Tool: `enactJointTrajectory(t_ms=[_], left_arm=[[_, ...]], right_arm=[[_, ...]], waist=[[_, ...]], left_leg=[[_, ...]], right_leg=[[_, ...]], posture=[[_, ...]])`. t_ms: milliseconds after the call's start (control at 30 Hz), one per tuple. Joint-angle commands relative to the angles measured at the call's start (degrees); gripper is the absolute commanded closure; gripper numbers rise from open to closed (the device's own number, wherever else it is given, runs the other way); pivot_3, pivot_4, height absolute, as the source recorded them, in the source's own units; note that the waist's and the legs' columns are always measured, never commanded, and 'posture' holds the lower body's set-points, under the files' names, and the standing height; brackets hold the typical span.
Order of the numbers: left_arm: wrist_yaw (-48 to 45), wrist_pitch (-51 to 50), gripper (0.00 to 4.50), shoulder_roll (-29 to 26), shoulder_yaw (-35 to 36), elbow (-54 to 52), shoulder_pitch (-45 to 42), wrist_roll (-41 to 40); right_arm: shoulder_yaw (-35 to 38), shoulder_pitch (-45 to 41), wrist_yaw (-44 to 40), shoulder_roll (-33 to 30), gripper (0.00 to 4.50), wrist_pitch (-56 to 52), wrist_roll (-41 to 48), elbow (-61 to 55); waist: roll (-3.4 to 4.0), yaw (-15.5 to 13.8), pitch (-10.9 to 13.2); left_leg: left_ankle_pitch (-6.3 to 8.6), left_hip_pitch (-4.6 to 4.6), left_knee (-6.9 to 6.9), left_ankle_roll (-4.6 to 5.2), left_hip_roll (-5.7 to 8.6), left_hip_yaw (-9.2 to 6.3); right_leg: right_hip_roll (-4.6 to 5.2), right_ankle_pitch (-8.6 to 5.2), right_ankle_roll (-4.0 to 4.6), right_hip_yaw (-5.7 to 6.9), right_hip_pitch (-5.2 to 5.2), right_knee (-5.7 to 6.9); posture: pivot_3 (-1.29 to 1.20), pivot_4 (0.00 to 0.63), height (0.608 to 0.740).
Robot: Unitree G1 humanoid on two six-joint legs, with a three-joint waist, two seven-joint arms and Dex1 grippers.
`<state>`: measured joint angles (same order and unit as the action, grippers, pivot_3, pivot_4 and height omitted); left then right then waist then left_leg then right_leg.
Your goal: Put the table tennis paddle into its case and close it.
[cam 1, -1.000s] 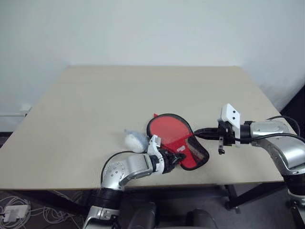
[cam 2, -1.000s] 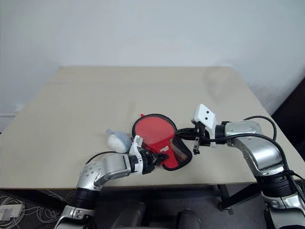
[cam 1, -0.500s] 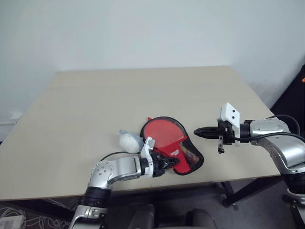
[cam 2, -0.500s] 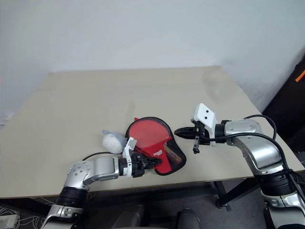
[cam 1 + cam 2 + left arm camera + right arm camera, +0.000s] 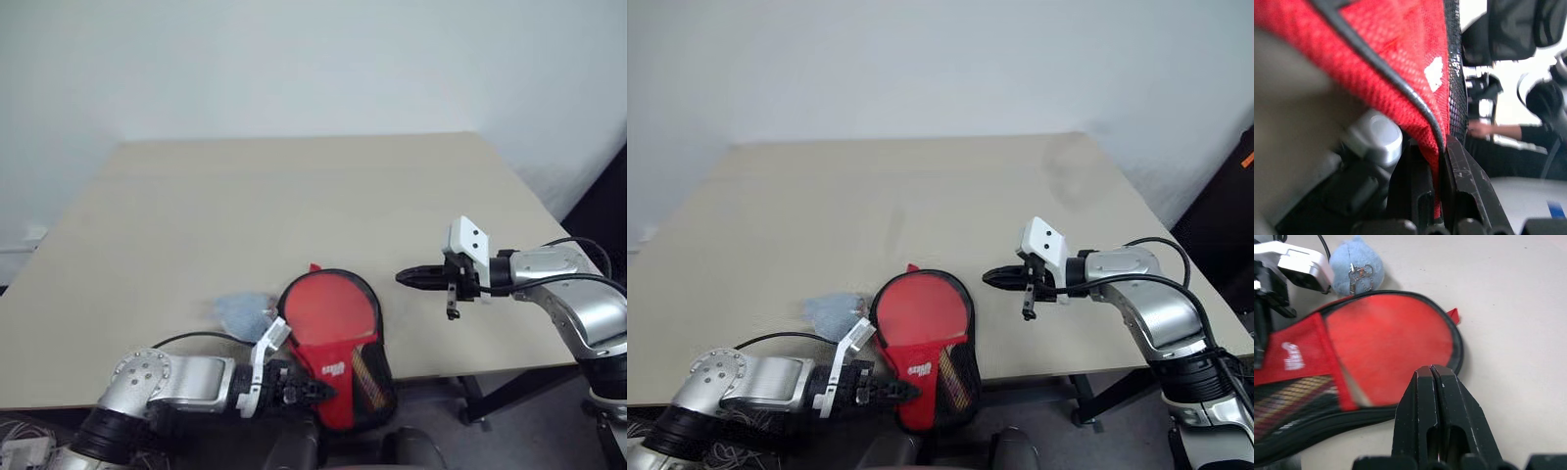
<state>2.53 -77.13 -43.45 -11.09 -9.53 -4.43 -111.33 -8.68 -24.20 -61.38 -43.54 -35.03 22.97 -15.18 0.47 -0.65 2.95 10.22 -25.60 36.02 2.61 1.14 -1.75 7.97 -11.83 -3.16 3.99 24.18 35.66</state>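
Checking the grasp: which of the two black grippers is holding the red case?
The left gripper, shut on the red black-edged case at its narrow end; the right gripper hangs apart, shut on nothing.

The case [image 5: 333, 338] lies at the near edge of the surface [image 5: 294, 196], its narrow end hanging past that edge — pinched there by the left gripper [image 5: 318, 392]. The pom-pom [image 5: 240, 313] sits on the surface just left of the case. The right gripper [image 5: 407, 278] hovers right of the case, apart from it.

A bare beige surface [image 5: 294, 196] stands against a plain white wall [image 5: 294, 59]. Below its near left corner, white cables [image 5: 24, 452] lie on the floor.
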Motion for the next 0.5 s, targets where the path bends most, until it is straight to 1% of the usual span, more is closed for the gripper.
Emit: enactJointTrajectory(t_ms=[33, 167, 267, 400, 500], left_arm=[[-5.7, -0.9, 4.48, -3.8, -2.9, -3.4, -0.8, -1.7], [-6.4, 0.1, 4.48, -5.5, -5.4, -1.6, -3.2, -1.7], [-5.3, 0.5, 4.48, -5.5, -6.9, 0.9, -5.3, -1.2], [-7.2, 1.0, 4.48, -3.6, -6.0, 2.2, -6.7, 5.4], [-7.8, 0.8, 4.48, -2.8, -5.5, 2.9, -6.2, 8.0]], right_arm=[[0.4, -0.7, -0.3, 0.3, 4.5, 0.2, 0.8, -1.9], [0.1, -0.3, -0.1, 0.4, 4.5, 0.1, 0.9, -2.3], [0.1, -0.2, -0.2, 0.3, 4.5, 0.0, 1.0, -2.4], [0.0, -0.4, -0.2, 0.4, 4.5, 0.1, 1.0, -2.1], [0.0, -0.5, -0.2, 0.4, 4.5, 0.1, 0.9, -2.1]], waist=[[0.01, 0.0, 0.0], [0.02, -0.1, 0.0], [0.02, -0.1, 0.1], [0.02, -0.1, 0.1], [0.01, -0.1, 0.1]], left_leg=[[0.0, 0.0, 0.0, 0.0, 0.0, 0.01], [0.0, 0.0, -0.03, 0.0, -0.01, 0.08], [0.0, 0.0, -0.03, 0.0, -0.01, 0.08], [0.0, 0.0, -0.03, 0.0, 0.0, 0.1], [0.0, 0.0, -0.02, 0.0, 0.0, 0.17]], right_leg=[[0.0, 0.0, 0.0, 0.0, 0.01, 0.0], [0.01, 0.0, 0.0, -0.06, 0.03, 0.0], [0.0, 0.0, 0.0, -0.06, 0.04, 0.0], [-0.01, 0.0, -0.01, -0.06, 0.04, 0.0], [-0.01, 0.01, -0.01, -0.09, 0.05, 0.0]], posture=[[0.0, 0.0, 0.707], [0.0, 0.0, 0.707], [0.0, 0.0, 0.707], [0.0, 0.0, 0.707], [0.0, 0.0, 0.707]])
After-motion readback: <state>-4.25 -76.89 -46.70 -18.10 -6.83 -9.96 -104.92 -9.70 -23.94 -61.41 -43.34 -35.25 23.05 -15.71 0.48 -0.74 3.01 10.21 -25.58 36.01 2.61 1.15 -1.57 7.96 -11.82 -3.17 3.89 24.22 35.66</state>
